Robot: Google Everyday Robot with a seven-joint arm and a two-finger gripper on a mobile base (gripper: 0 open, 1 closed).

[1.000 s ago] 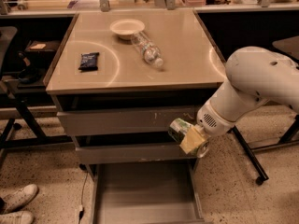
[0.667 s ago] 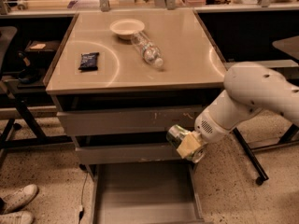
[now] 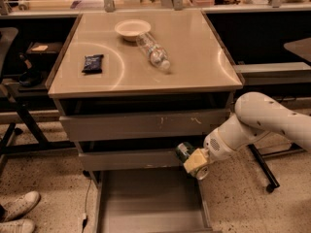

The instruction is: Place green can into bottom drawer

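We see the gripper [image 3: 190, 160] hanging at the right front corner of the cabinet, level with the front of the middle drawer [image 3: 129, 159] and just over the back right corner of the bottom drawer [image 3: 146, 203], which stands pulled out below it and to its left. Its yellowish fingers [image 3: 197, 162] are closed around the green can [image 3: 182, 151]. The can sticks out of the gripper's left side, tilted, close against the middle drawer's front and clear of the tray's grey floor underneath. The white arm [image 3: 265, 120] runs up and away to the right of the gripper, out of the picture's edge. Above the gripper is the scuffed front of the top drawer [image 3: 141, 125], and higher still the counter [image 3: 194, 67]. On that counter, up and to the left of the gripper, a clear plastic bottle [image 3: 153, 52] lies on its side, with a shallow white bowl [image 3: 132, 29] just behind it and a small dark packet [image 3: 92, 63] farther left. Far to the left of the gripper, down on the speckled floor, we make out a pair of white shoes [image 3: 17, 212].
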